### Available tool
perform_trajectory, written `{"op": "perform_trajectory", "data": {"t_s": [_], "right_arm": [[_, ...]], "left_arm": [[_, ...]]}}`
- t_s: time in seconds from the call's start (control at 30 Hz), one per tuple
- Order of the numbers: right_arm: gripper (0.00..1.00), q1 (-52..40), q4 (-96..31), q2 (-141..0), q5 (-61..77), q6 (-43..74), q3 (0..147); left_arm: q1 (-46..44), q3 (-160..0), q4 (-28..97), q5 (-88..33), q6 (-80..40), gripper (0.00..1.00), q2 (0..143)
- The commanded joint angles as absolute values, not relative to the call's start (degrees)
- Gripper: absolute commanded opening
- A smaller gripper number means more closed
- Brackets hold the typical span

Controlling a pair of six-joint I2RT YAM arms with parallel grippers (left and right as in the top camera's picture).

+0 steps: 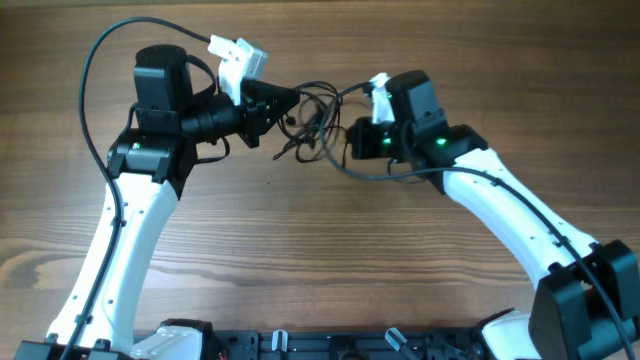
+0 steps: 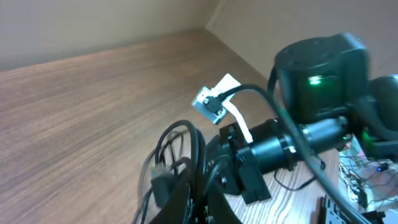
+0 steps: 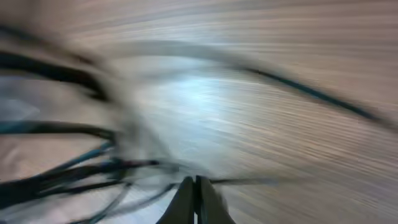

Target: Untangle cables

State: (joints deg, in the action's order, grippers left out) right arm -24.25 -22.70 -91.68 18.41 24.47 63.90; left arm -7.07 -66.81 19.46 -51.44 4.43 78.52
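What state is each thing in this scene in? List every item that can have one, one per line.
Thin black flexible cables, tangled in one loose bundle.
Left dark two-finger pincer, shut on the cables.
Right dark two-finger pincer, shut; blur hides any strand.
Green status light on right arm, lit.

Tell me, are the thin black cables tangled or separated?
Tangled: the cables lie as one clump of crossing, overlapping loops in the overhead view.
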Motion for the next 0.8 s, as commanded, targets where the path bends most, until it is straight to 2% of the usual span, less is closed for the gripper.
{"op": "perform_trajectory", "data": {"t_s": [0.0, 0.23, 0.37, 0.4, 0.47, 0.5, 0.63, 0.77], "right_arm": [[0.05, -19.4, -24.9, -92.5, 13.7, 25.1, 63.7], [0.05, -14.8, -27.0, -92.5, 13.6, 22.5, 63.7], [0.05, -14.8, -27.1, -92.5, 20.6, 17.7, 63.7], [0.11, -14.8, -27.1, -92.5, 22.2, 16.9, 63.7], [0.32, -14.8, -26.6, -92.5, 26.1, 14.9, 63.7], [0.37, -14.8, -26.3, -92.5, 27.3, 14.8, 63.7], [0.5, -14.9, -23.1, -92.5, 35.0, 12.0, 63.7], [0.59, -14.9, -21.9, -92.5, 36.1, 13.3, 63.7]], "left_arm": [[-6.9, -67.8, 18.6, -50.6, 4.3, 0.04, 77.1], [-6.6, -67.8, 17.4, -48.1, 4.3, 0.04, 77.1], [-6.7, -67.8, 17.5, -48.4, 4.3, 0.04, 77.1], [-6.7, -67.8, 17.5, -48.6, 4.3, 0.04, 77.1], [-6.6, -67.8, 17.5, -48.6, 4.3, 0.04, 77.1], [-6.6, -67.8, 17.5, -48.6, 4.3, 0.04, 77.1], [-6.6, -67.8, 17.5, -48.6, 4.3, 0.04, 77.1], [-6.7, -67.8, 17.5, -49.6, 4.3, 0.04, 77.1]]}}
